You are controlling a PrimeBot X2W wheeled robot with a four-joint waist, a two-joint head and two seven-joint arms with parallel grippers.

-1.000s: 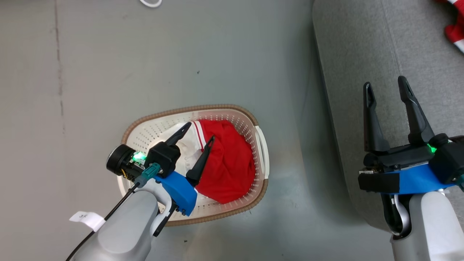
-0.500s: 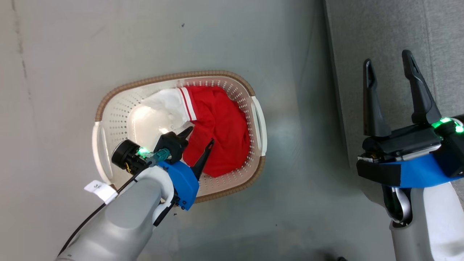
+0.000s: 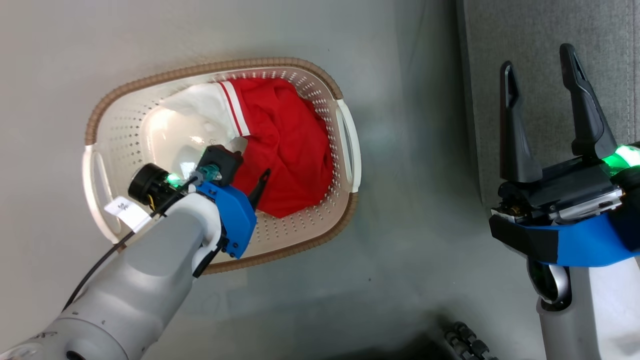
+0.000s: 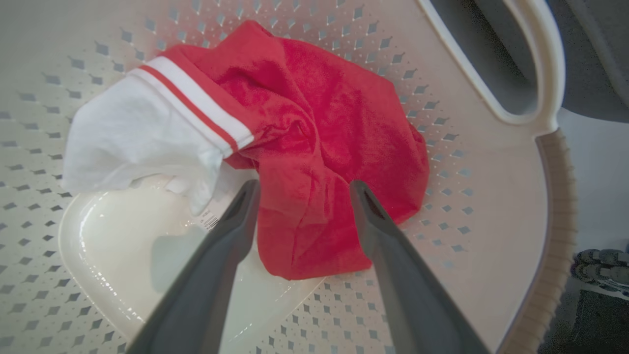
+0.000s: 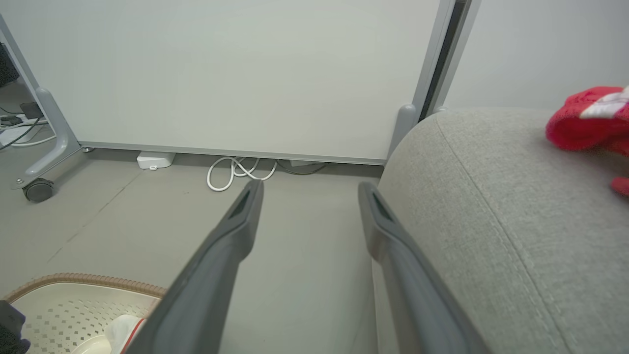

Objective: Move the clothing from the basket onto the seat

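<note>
Clothing (image 4: 319, 123) is lying right under the left tool (image 4: 303, 189). That tool's two dark fingers are standing wide apart and pointing down into the basket (image 4: 467, 162), one over the red cloth and the other at the edge where the red is meeting a white panel with stripes. Whether the tips are touching the fabric, I cannot tell; the tool is gripping nothing. The crumpled red piece is filling the half of the basket nearer the seat (image 3: 550, 30), and the glossy bottom is showing on the other half. The basket is sitting on the grey floor (image 3: 400, 250), beside the seat but apart from it. Over by the seat's edge the right tool (image 3: 536, 57) is hanging with its fingers spread as well, and it is holding nothing. Farther along on the seat a second red piece (image 5: 585, 118) with a bit of white is lying in a heap. Beyond, a white cable (image 5: 236, 172) is coiling on the floor at the foot of a pale panel (image 5: 221, 73).
</note>
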